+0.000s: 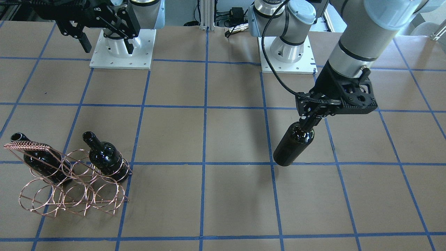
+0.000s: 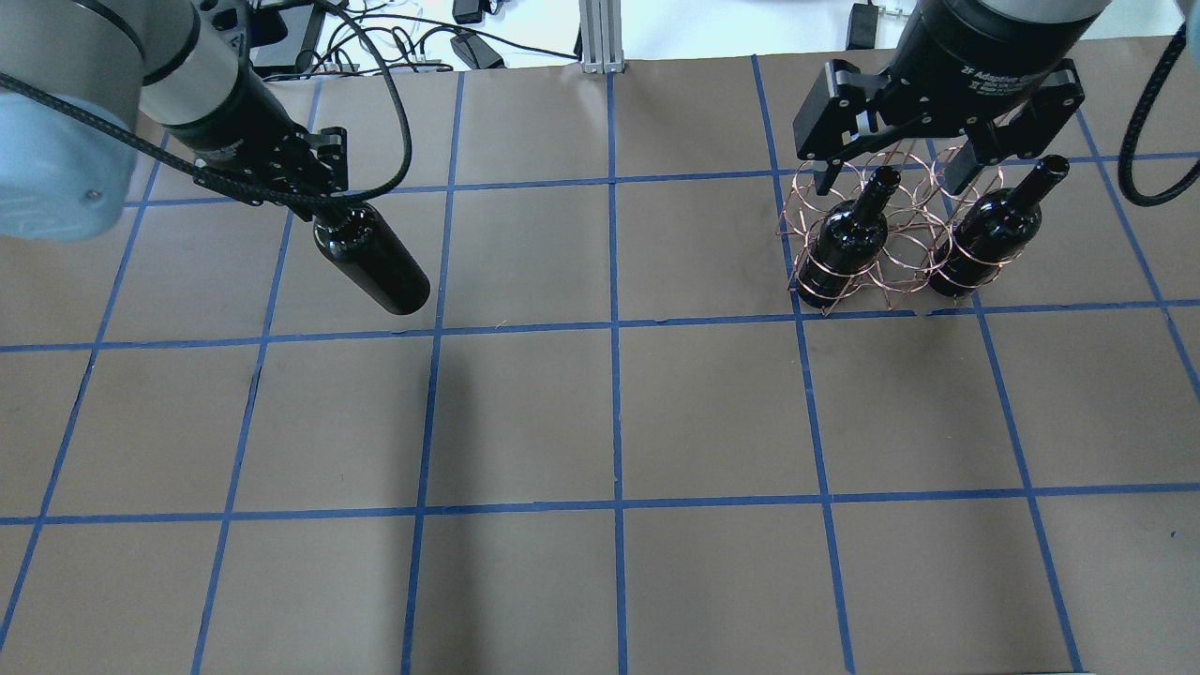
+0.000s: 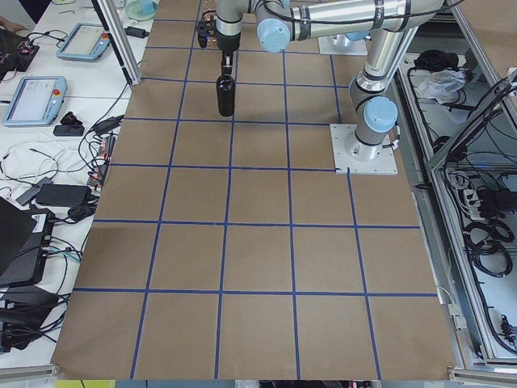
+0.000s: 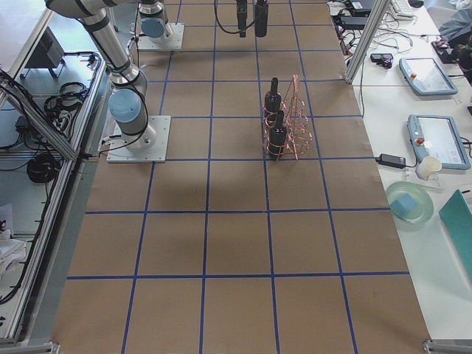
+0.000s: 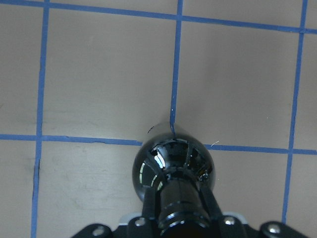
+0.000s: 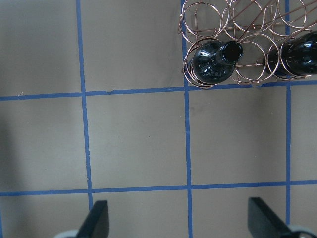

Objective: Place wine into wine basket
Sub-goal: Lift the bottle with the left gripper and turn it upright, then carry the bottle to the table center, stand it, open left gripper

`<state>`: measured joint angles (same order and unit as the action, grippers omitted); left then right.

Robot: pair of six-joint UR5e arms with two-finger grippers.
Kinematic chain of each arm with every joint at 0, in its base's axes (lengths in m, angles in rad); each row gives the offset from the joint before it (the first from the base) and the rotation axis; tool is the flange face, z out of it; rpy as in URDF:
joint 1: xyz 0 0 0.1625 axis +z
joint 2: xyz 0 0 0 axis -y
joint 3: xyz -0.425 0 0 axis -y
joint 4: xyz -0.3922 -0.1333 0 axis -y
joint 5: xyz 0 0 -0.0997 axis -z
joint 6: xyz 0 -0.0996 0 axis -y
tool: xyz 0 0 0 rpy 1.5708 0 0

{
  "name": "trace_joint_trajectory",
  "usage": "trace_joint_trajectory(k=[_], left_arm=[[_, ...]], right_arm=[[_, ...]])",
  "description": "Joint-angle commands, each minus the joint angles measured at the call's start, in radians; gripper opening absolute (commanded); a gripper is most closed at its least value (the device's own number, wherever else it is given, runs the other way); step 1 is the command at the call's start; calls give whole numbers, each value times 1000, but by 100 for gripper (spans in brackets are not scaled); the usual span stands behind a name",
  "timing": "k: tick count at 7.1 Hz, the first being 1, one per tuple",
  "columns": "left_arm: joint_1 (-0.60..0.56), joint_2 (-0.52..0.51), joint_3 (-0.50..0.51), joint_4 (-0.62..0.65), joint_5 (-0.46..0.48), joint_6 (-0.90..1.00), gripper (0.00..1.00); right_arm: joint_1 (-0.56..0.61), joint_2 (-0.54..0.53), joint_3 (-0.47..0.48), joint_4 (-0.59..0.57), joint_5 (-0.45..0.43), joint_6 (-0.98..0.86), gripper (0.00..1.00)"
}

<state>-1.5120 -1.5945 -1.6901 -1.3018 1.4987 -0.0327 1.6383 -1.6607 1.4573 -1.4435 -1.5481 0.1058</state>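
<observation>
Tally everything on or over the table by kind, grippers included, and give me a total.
wine bottles: 3, one held in the left gripper, two standing in the wine basket
wine basket: 1
grippers: 2, the left gripper and the open, empty right gripper
Total: 6

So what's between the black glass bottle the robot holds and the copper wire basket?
Only bare brown table and blue tape lines, from black glass bottle to copper wire basket, seen in the overhead view.
</observation>
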Motion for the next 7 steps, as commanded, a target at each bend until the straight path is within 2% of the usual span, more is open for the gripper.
trace_joint_trajectory(k=[1,5,7], left_arm=[[-91,59,-109,59,75,-88,0],[-129,140,-238,59,80,-130,0],[-132,149,-269,62,75,-139,0]], right_arm=[[0,-1,0,0,-3,0,100],[0,-1,0,0,2,0,100],[0,-1,0,0,3,2,100]])
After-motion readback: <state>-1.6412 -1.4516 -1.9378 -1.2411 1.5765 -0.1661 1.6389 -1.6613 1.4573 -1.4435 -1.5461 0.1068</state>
